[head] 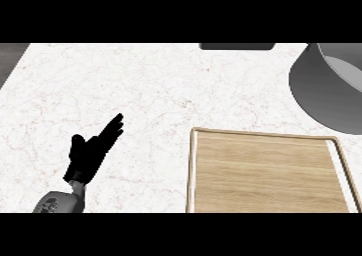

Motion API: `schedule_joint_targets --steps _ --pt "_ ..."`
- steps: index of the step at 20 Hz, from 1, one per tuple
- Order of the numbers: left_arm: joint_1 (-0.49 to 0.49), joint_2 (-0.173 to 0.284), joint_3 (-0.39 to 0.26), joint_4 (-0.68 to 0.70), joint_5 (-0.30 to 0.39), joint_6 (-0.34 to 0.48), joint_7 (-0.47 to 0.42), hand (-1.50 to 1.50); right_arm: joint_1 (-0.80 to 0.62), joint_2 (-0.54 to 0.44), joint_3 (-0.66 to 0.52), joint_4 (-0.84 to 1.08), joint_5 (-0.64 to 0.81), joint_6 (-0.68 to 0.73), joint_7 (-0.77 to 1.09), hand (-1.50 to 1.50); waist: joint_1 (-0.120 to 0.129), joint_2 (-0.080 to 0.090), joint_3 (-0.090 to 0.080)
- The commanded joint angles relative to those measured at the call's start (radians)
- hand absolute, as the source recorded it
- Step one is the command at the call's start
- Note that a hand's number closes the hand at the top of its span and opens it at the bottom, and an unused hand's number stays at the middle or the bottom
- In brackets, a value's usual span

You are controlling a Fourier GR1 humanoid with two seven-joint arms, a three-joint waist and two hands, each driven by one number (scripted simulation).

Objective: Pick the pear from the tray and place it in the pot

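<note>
One tray point(265, 172), one pot point(328, 90), one left hand point(88, 155) (fingers straight).

Pale wood-grain tray point(265, 172), matt grey metal-looking pot point(328, 92), white veined marble counter point(117, 85).

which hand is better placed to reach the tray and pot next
Probably the right: the wooden tray and pot lie at the right, the open left hand sits left of the tray. The right hand is not in view, though.
</note>
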Motion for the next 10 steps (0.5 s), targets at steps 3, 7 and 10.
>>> schedule_joint_targets --steps 3,7,10 --pt "-0.038 0.016 0.039 0.045 0.003 -0.034 -0.016 0.00 -0.129 -0.072 0.048 0.066 0.081 -0.071 0.003 1.50 -0.005 -0.003 -0.003" --pt "0.021 -0.003 0.002 -0.067 -0.020 -0.001 0.041 0.00 -0.260 -0.117 0.101 0.045 0.128 -0.084 0.153 1.50 0.005 -0.004 -0.003" --pt "-0.026 0.010 0.042 -0.050 0.027 -0.038 0.070 0.00 -0.366 -0.113 0.154 0.006 0.173 -0.116 0.267 1.50 0.006 -0.003 -0.005"
